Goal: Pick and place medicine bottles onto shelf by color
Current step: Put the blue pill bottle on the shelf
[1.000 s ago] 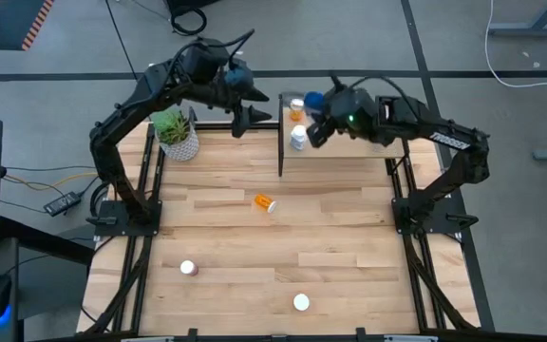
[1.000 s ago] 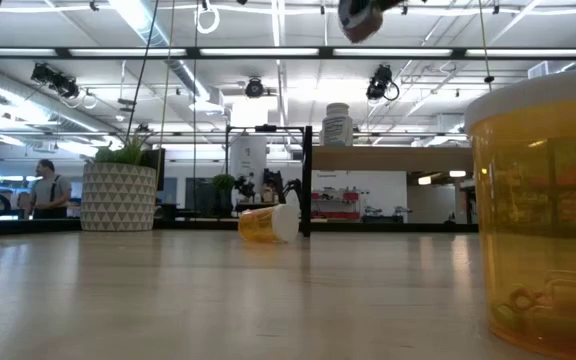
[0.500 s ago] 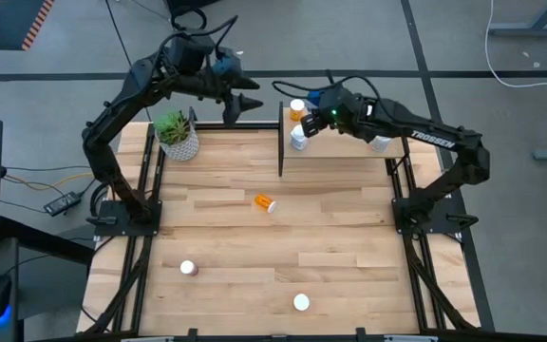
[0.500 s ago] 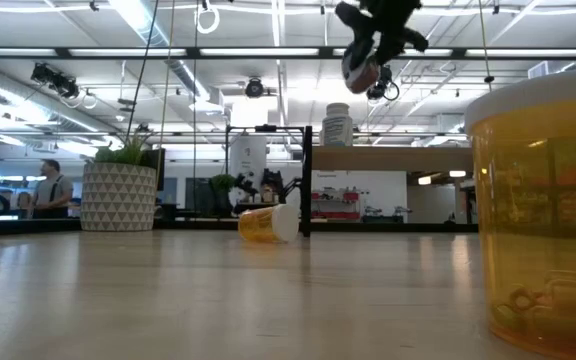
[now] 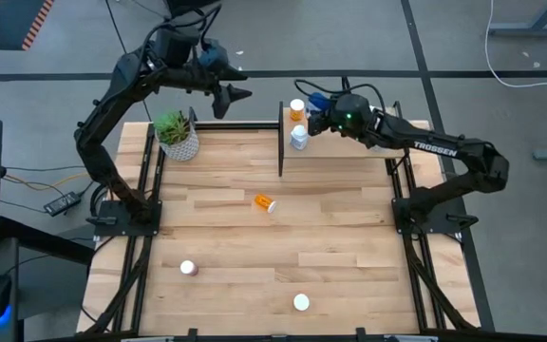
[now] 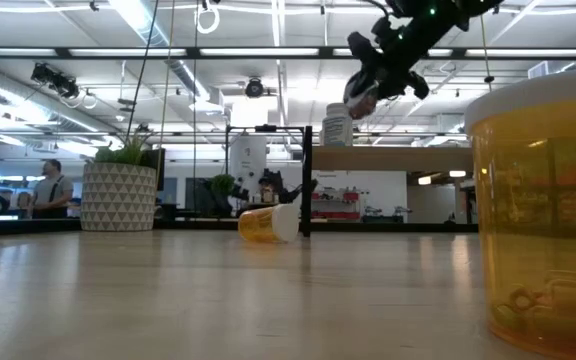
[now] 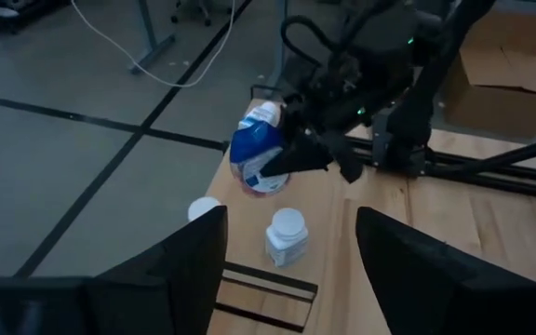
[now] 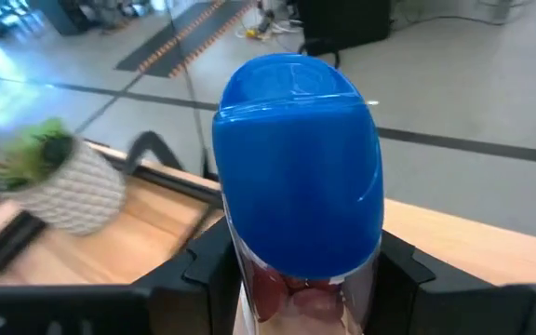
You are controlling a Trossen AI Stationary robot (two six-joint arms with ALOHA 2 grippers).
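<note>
Blue-capped rounded bottle (image 8: 296,158) gripped between the right gripper's (image 5: 319,106) fingers (image 8: 207,265); reddish contents show through its clear lower body in the right wrist view. High view: the right gripper sits over the shelf's (image 5: 349,147) far-left part, toward 12 o'clock on the table (image 5: 283,247). Left wrist view shows this bottle held above the shelf top, tilted, not resting on it.

On the shelf, high view: 1 orange bottle with white cap (image 5: 297,107) at the far-left corner, 1 white bottle (image 5: 299,139) just nearer, at about 7 o'clock from the gripper. Low view shows the white bottle upright on the shelf top, gripper close above it at 1 o'clock.

Left gripper (image 5: 235,93) hangs beyond the table's far edge, at about 11 o'clock, over the floor, well apart from the shelf. Fingers (image 7: 170,270) spread apart, nothing between them.

Loose on the table: 1 orange bottle on its side (image 5: 266,202) near centre; 1 white-capped bottle with pink body (image 5: 188,268) at 7 o'clock; 1 white-capped bottle (image 5: 301,302) at 6 o'clock near the front edge. Low view has 1 amber bottle (image 6: 538,220) very close to the lens.

Potted plant (image 5: 176,134) at the far-left corner, about 10 o'clock.
</note>
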